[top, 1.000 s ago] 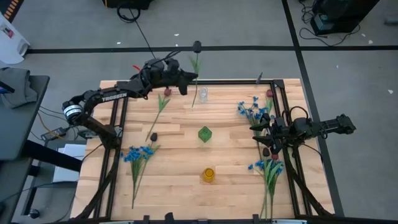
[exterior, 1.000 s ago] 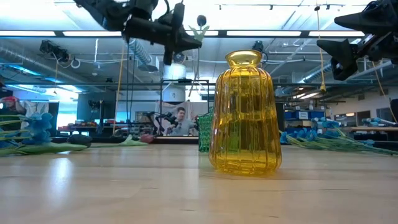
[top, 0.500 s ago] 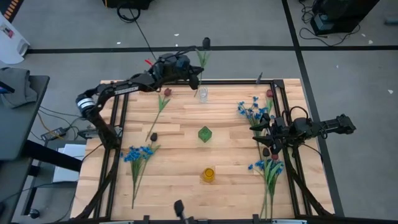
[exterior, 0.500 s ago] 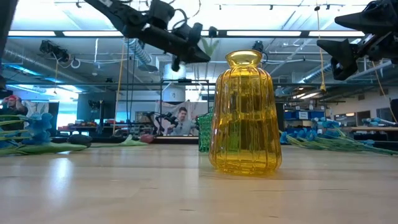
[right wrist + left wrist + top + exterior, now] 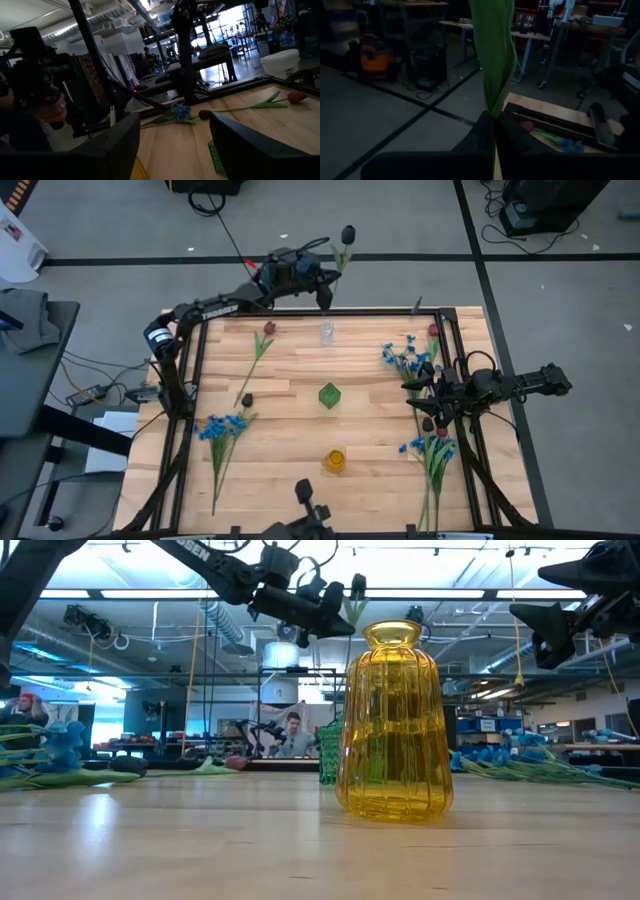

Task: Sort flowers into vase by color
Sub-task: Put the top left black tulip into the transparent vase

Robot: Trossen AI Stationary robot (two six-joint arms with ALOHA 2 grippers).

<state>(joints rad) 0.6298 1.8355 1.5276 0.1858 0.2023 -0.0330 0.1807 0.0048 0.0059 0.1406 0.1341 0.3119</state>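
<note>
Sorting looks barely begun: the left claw (image 5: 330, 280), clamped on a thin green-stemmed dark-headed flower (image 5: 344, 246), hangs beyond the wooden desk's (image 5: 290, 442) far edge, near the small clear glass vase (image 5: 326, 332), while the right claw (image 5: 428, 398) waits open above the right-side blue blossom sprays (image 5: 402, 360).

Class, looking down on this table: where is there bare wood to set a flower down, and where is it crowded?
Bare wood lies between the green vase and the blue spray at the left, and along the near edge either side of the yellow vase. The right side is crowded: blue flowers lie there with the right gripper above them.
</note>
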